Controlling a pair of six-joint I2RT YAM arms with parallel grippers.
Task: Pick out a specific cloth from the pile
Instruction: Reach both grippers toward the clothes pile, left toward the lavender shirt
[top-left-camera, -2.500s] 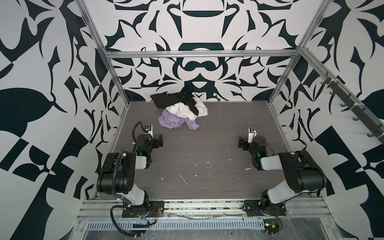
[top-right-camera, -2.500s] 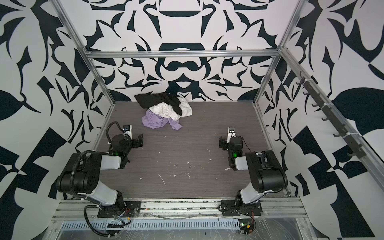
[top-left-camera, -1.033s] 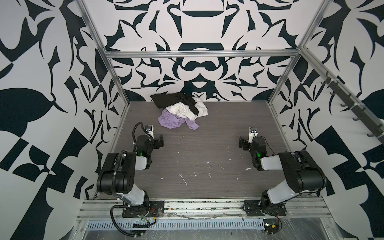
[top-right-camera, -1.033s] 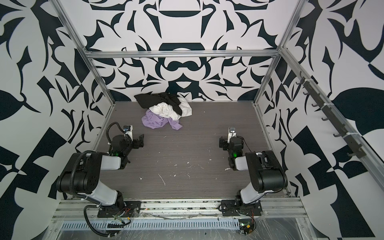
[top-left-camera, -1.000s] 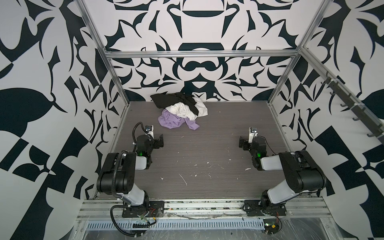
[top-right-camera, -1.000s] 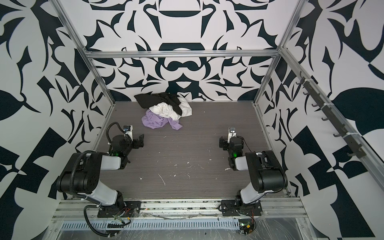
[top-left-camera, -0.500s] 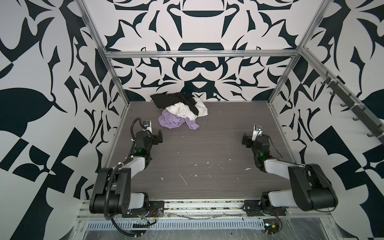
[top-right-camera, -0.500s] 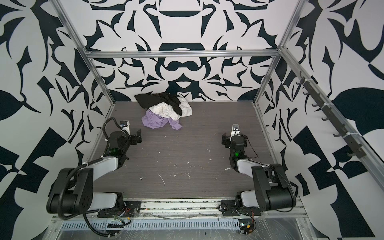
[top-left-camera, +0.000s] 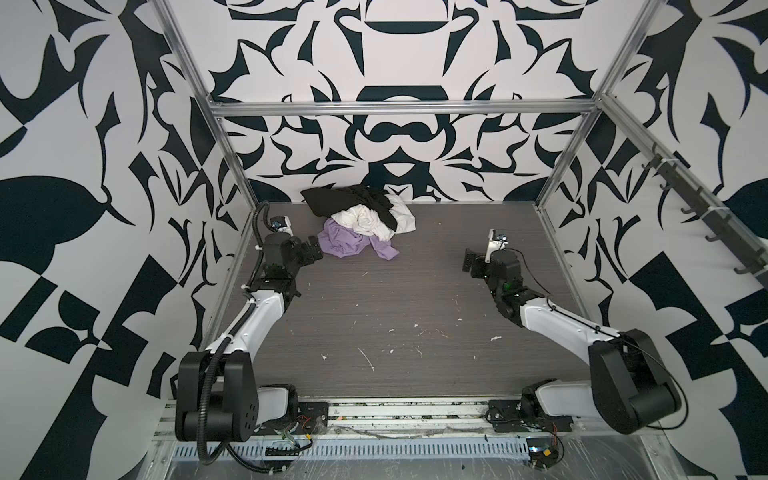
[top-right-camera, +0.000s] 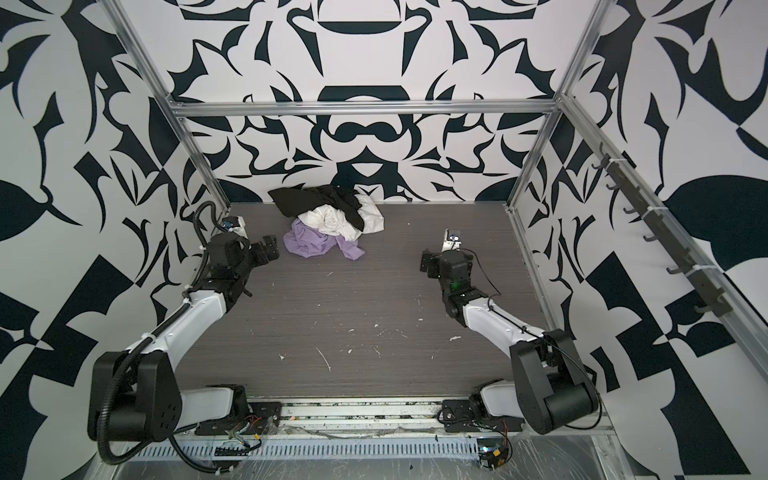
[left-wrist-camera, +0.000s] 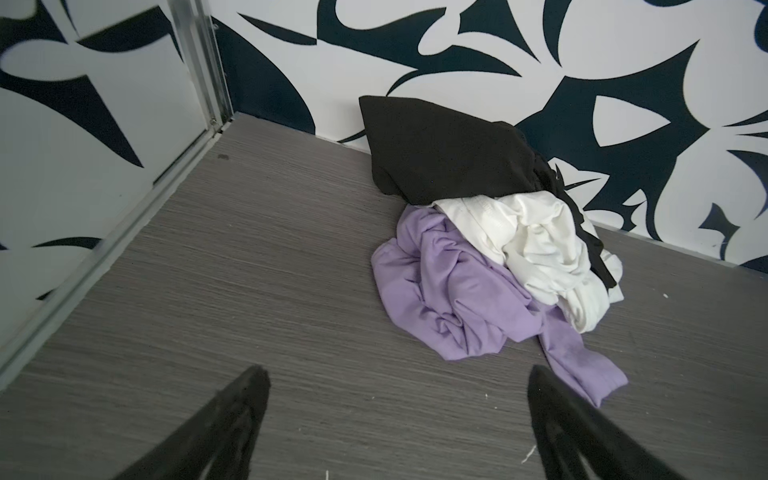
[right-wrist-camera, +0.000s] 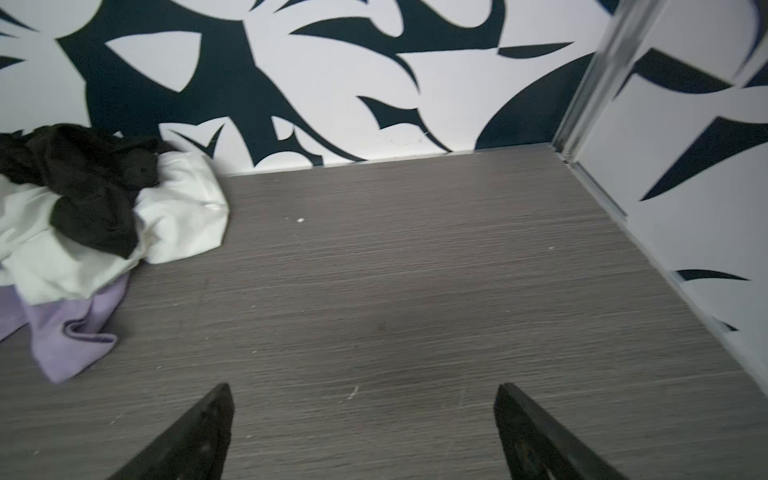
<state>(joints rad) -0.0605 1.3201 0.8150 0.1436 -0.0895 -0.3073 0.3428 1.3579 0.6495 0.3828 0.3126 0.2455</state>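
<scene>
Left end effector, wide and empty, has risen above the table, still short of the lavender cloth, so grasping looks next; right end effector, also wide, stays apart.

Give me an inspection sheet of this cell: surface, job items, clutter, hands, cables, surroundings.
Surface: grey wood-grain tabletop.
Job's things: wrinkled lavender cloth at the near edge of the small garment pile, partly under the crumpled white cloth; thin black cloth on top, at the back.
Clutter: small white flecks scattered on the tabletop.
Hands: left hand open, empty, just short of the lavender cloth; right hand open, empty, well apart from the pile.
Cables: black corrugated hose along the left arm; loose red and black wires at the base rail.
Surroundings: black-and-white patterned walls, aluminium frame, dark hook rail on the right wall.
</scene>
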